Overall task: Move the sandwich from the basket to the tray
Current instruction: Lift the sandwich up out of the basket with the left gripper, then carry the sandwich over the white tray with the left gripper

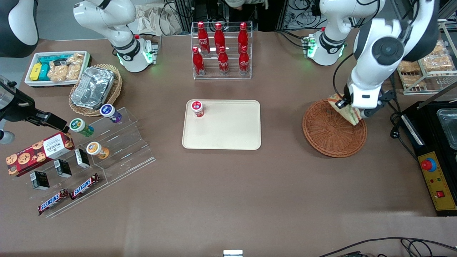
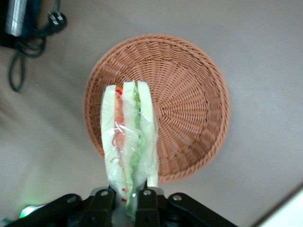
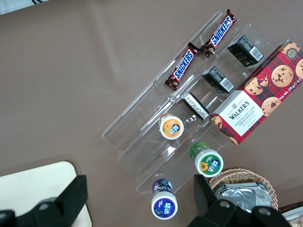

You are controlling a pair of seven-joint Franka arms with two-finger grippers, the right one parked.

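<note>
The sandwich [image 2: 128, 137], a wrapped wedge of pale bread with red, orange and green layers, hangs above the round reddish-brown basket [image 2: 189, 99]. My left gripper [image 2: 124, 204] is shut on its narrow end. In the front view the sandwich [image 1: 345, 109] is lifted over the basket [image 1: 330, 132] at the rim nearest the working arm, under the gripper [image 1: 351, 110]. The basket holds nothing else. The cream tray [image 1: 228, 132] lies flat mid-table, toward the parked arm from the basket, with a small red-capped jar [image 1: 197, 108] on one corner.
A clear rack of red cola bottles [image 1: 221, 50] stands farther from the front camera than the tray. A black control box [image 1: 437, 171] and cables [image 2: 28, 38] lie beside the basket at the working arm's end. A wire rack of bagged pastries [image 1: 428, 64] stands there too.
</note>
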